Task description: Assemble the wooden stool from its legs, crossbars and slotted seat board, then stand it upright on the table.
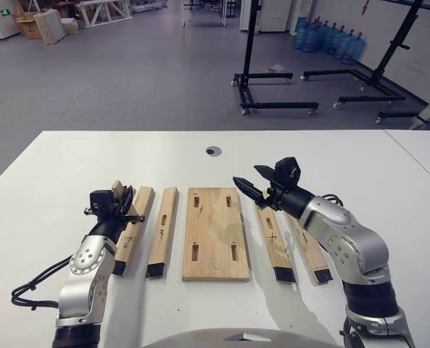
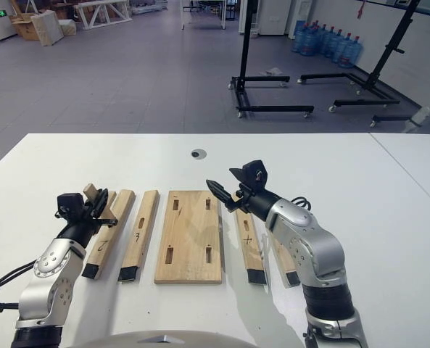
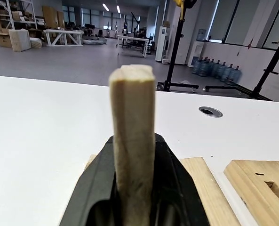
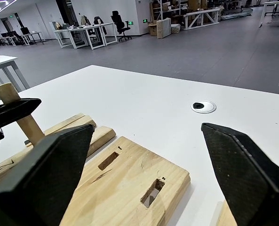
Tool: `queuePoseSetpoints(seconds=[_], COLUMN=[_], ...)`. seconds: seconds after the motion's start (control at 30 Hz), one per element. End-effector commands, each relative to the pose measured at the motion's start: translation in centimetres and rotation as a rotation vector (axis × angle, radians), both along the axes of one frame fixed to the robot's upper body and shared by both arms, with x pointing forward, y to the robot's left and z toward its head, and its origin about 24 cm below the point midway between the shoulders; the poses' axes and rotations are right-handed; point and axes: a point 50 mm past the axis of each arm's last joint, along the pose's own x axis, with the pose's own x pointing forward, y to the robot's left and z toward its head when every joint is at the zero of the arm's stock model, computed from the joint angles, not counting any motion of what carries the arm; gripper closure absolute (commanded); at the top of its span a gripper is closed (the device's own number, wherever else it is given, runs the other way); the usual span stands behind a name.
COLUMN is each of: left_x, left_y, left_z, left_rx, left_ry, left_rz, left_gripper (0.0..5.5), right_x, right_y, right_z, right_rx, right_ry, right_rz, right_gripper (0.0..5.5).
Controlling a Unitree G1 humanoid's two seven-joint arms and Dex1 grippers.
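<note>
The left gripper (image 1: 119, 205) is clamped on a crossbar (image 1: 117, 188) at the left of the table (image 1: 69, 159), just left of the far end of the first leg (image 1: 131, 230). A second leg (image 1: 162, 230) lies beside that one. The seat board (image 1: 215, 233) lies flat in the middle. The right gripper (image 1: 246, 175), fingers apart, hovers by the board's far right corner. A third leg (image 1: 275, 243) and a fourth leg (image 1: 311, 255) lie to the right.

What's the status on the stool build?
Left gripper shut on crossbar. Right gripper open, near far right corner of seat board. Four legs flat, unassembled. Nothing blocking.
</note>
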Motion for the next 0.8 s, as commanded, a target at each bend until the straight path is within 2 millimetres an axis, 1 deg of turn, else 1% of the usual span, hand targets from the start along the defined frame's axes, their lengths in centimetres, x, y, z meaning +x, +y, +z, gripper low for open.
queuePoseSetpoints(seconds=[0.03, 0.1, 0.13, 0.2, 0.27, 0.37, 0.43, 0.53, 0.6, 0.67, 0.8], left_x=[-1.3, -1.4, -1.4, -1.4, -1.3, -1.2, -1.0, -0.6, -0.1, 0.8, 2.5], left_y=[0.5, 0.5, 0.5, 0.5, 0.4, 0.4, 0.5, 0.4, 0.3, 0.2, -0.1], left_z=[-2.5, -2.7, -2.7, -2.9, -3.0, -2.9, -2.6, -1.4, 0.0, 2.2, 7.4], left_rx=[0.026, 0.035, 0.037, 0.039, 0.032, 0.032, 0.031, 0.030, 0.035, 0.050, 0.067], left_ry=[0.114, 0.114, 0.114, 0.114, 0.119, 0.115, 0.105, 0.070, 0.029, -0.034, -0.168], left_rz=[0.057, 0.072, 0.076, 0.080, 0.072, 0.077, 0.080, 0.076, 0.072, 0.068, 0.065], left_gripper=[5.11, 5.11, 4.82, 4.60, 4.18, 3.74, 3.52, 3.48, 3.48, 3.48, 3.48], right_x=[0.0, -0.1, -0.1, -0.1, -0.1, -0.1, -0.1, 0.0, -0.1, 0.0, 0.1], right_y=[0.1, 0.1, 0.2, 0.1, 0.2, 0.3, 0.3, 0.3, 0.3, 0.3, 0.4], right_z=[0.2, 0.2, 0.2, 0.2, 0.1, 0.1, 0.1, 0.1, 0.1, 0.1, 0.3], right_rx=[0.000, 0.000, 0.000, -0.001, -0.003, -0.004, -0.003, -0.001, -0.001, 0.000, 0.003], right_ry=[-0.015, -0.014, -0.014, -0.014, -0.014, -0.013, -0.013, -0.012, -0.012, -0.013, -0.016], right_rz=[-0.001, 0.000, 0.001, 0.001, 0.001, 0.002, 0.002, 0.000, 0.000, -0.002, 0.000], right_gripper=[1.30, 1.30, 1.30, 1.30, 1.30, 1.30, 1.30, 1.30, 1.30, 1.30, 1.30])
